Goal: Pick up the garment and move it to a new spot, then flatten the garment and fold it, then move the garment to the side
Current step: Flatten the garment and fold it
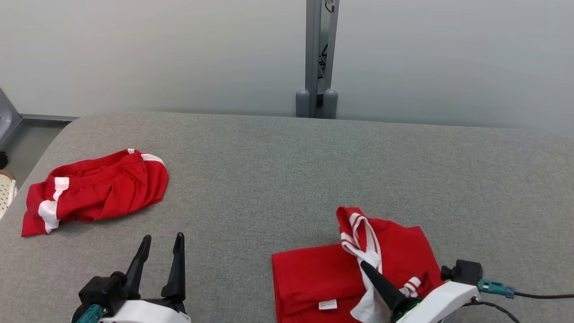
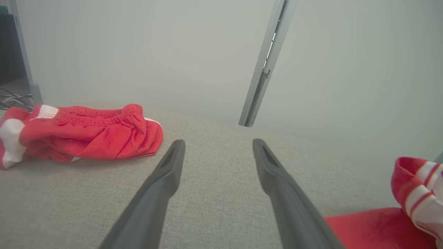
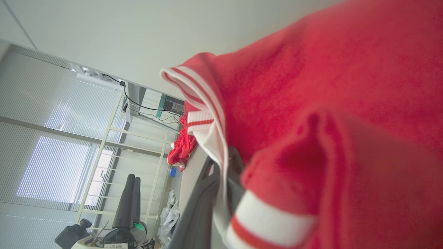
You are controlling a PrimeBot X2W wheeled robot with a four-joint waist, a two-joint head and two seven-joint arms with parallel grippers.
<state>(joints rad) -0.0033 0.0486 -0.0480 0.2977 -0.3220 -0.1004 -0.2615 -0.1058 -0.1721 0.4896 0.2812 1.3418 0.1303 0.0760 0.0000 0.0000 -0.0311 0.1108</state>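
Garment (image 1: 314, 273) collar pinched tight in right end effector (image 1: 365, 267); left end effector (image 1: 163, 238) hovering, spread wide, empty

A grey fabric-covered table (image 1: 278, 170) carries two garments. Crumpled red shorts (image 1: 98, 190) lie near its left edge. A red shirt (image 1: 314, 278) lies at the near right.

1. A white tag (image 1: 328, 304) sits on the red garment (image 1: 309, 278), just left of the jaws of the right gripper (image 1: 364, 265). Its two lines of print are too small to read.
2. In the right wrist view, a white sticker (image 3: 116, 246) on the pale body under the left gripper (image 3: 132, 178), well left of the jaws, ends in "101". The marks before it are unclear.
3. A dark panel (image 3: 172, 103) far beyond the jaws carries pale lettering, illegible.
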